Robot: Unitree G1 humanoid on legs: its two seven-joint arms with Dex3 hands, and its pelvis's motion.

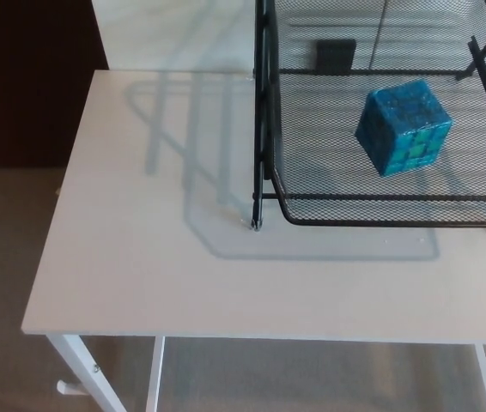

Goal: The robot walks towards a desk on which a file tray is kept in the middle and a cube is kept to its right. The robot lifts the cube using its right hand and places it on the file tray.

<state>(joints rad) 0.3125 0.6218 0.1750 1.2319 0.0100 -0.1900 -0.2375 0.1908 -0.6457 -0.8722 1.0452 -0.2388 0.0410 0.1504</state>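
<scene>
Head view, single frame.

- Table (140, 257): white top, white legs (80, 365) visible below the near edge. The file tray (355, 221) stands on it; the picture's right and top edges cut the tray off.
- File tray: black wire mesh with a low front rim. Black uprights rise at its near left corner, and the foot there touches the table top.
- Cube (403, 126): blue-teal with a darker square pattern on its faces. It is inside the tray, resting on the mesh floor behind the front rim and clear of it. It is well apart from the tray's left uprights. It is turned at an angle to the tray's edges, one corner pointing toward the front rim.
- A small dark rectangular plate (335, 54) sits at the back of the tray, behind and left of the cube.
- The tray's shadow (183, 146) falls on the table top to the tray's left and just in front of its rim.
- Hands: neither left nor right shows in this view, so I cannot tell whether they are released or clenched. Nothing is touching the cube.
- Beige floor (3, 283) lies left of the table, well away from the tray.
</scene>
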